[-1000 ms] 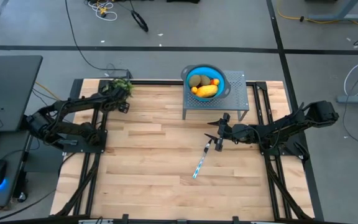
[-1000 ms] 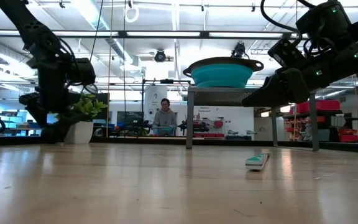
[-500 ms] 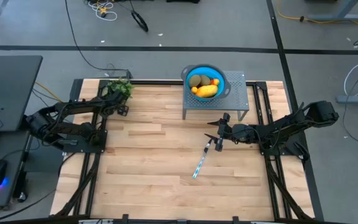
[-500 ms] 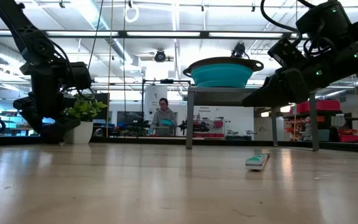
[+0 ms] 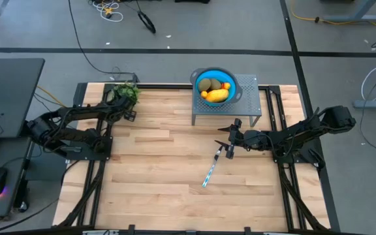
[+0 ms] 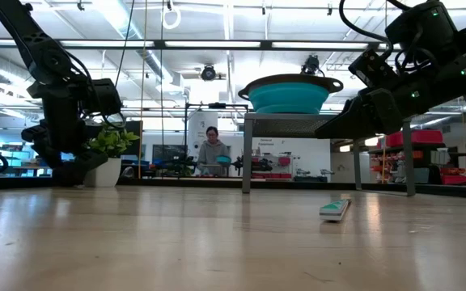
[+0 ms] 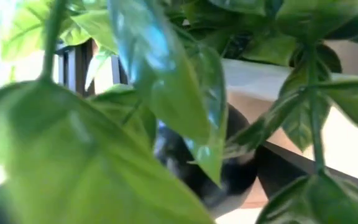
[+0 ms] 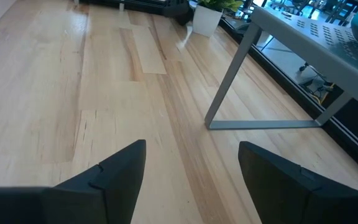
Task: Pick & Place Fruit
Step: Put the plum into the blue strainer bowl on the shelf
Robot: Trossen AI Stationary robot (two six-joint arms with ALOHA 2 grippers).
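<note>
The fruit lies in a blue bowl [image 5: 231,79] on a grey metal stand [image 5: 248,99] at the table's far edge. I see a yellow-orange oblong [image 5: 215,95], an olive-brown oval [image 5: 207,84] and a small orange-red bit [image 5: 226,85]. In the low view only the bowl [image 6: 288,95] shows, from the side. My right gripper [image 5: 222,139] [image 8: 194,180] hovers open above the table, in front of the stand and clear of the fruit. My left gripper [image 5: 119,103] is at the far-left corner, right against the green leafy plant [image 5: 128,91], whose leaves [image 7: 166,93] fill its wrist view.
A slim silver-blue utensil [image 5: 210,171] [image 6: 335,209] lies flat on the wood, just toward the near edge from my right gripper. The potted plant [image 6: 108,145] stands at the far-left corner. The stand's legs [image 8: 229,81] reach the table. A person sits in the room behind.
My left gripper has closed slightly beside the plant. The right arm, the utensil and the bowl of fruit have stayed where they were.
</note>
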